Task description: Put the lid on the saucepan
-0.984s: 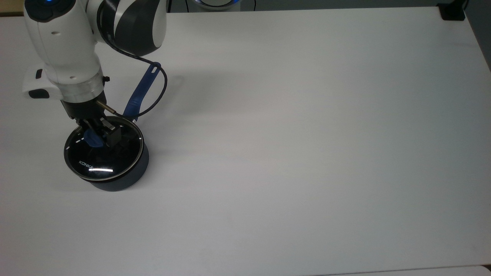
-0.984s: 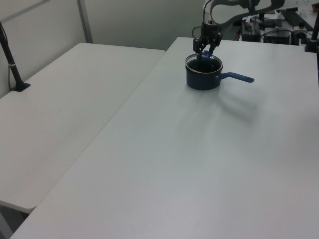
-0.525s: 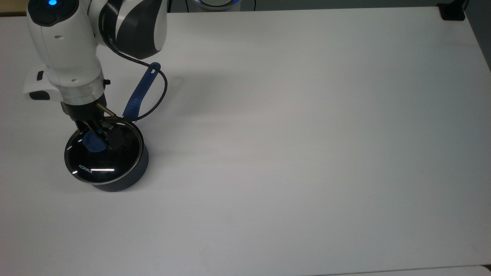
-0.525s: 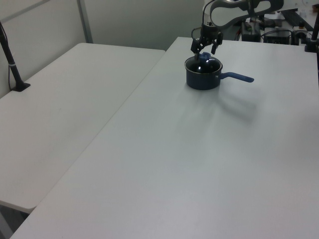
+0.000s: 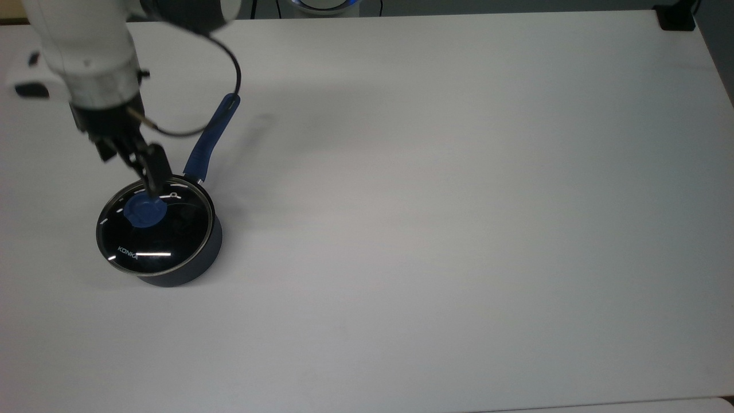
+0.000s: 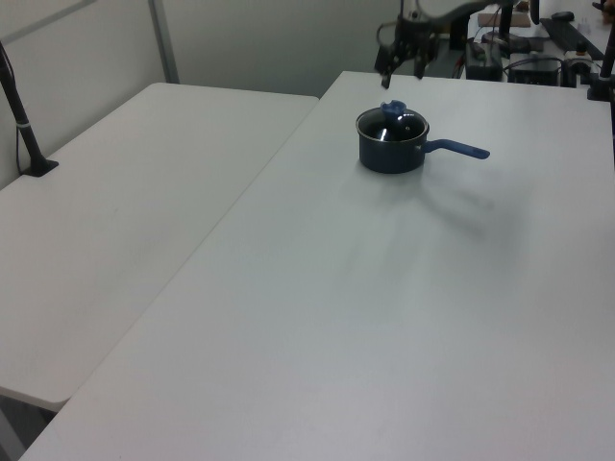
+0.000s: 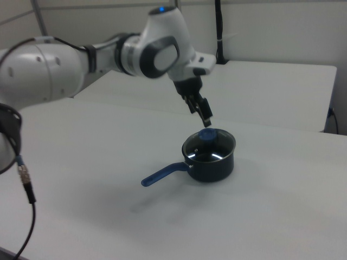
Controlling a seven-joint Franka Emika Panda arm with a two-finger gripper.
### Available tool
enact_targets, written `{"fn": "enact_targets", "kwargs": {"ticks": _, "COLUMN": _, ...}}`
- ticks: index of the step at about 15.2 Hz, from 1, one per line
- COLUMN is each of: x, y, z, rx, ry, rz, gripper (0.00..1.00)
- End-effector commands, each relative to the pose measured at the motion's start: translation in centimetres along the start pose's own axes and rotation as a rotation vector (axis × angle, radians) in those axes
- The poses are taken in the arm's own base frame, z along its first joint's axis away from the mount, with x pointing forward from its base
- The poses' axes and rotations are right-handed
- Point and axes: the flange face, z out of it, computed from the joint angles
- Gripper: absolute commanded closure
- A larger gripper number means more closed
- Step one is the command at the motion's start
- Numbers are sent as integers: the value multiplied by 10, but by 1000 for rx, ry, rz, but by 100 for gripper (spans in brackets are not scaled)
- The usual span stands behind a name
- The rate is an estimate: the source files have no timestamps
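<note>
The lid [image 5: 166, 235], clear glass with a blue knob [image 5: 146, 211] and white KONKA lettering, lies flat on the saucepan [image 5: 192, 268], covering its rim. The pan's long blue handle [image 5: 211, 140] points toward the top view's upper right. My gripper [image 5: 140, 172] hangs open above the knob, apart from it, with nothing between its fingers. In the left view the gripper [image 6: 402, 75] is well above the lid [image 6: 394, 122] and pan [image 6: 389, 154]. In the right view the gripper [image 7: 204, 116] hovers over the knob [image 7: 206, 135] of the lidded pan [image 7: 214, 165].
The pan stands near the top view's left on a wide white table [image 5: 459, 201]. A black cable [image 5: 232, 63] loops from the arm over the handle. A second table [image 6: 125, 211] adjoins at the left view's left, with a black post [image 6: 24, 115] clamped to it.
My gripper opened off the blue knob and rose straight up, the arm drawing back toward the top view's upper left. The lid stayed seated on the saucepan.
</note>
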Motion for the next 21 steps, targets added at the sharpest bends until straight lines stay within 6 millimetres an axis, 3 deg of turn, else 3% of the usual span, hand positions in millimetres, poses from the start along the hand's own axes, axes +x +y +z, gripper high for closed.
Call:
{"fn": "enact_targets", "kwargs": {"ticks": 1, "x": -43, "y": 13, "z": -76, "rx": -15, "ry": -91, "rz": 5, "gripper": 0}}
{"fn": "enact_targets", "kwargs": {"ticks": 3, "x": -68, "y": 23, "z": -114, "rx": -6, "ry": -116, "rz": 0, "gripper": 0}}
{"fn": "enact_targets", "kwargs": {"ticks": 5, "x": -96, "y": 21, "z": -134, "rx": 8, "ry": -124, "rz": -29, "gripper": 0}}
{"fn": "enact_targets", "kwargs": {"ticks": 10, "x": -152, "y": -4, "z": -148, "rx": 25, "ry": -143, "rz": -267, "gripper": 0}}
{"fn": "enact_targets", "kwargs": {"ticks": 15, "x": -155, "y": -10, "z": -146, "rx": 41, "ry": -144, "rz": -536, "gripper": 0}}
{"fn": "enact_targets", "kwargs": {"ticks": 21, "x": -154, "y": -12, "z": -145, "rx": 46, "ry": -138, "rz": -556, "gripper": 0}}
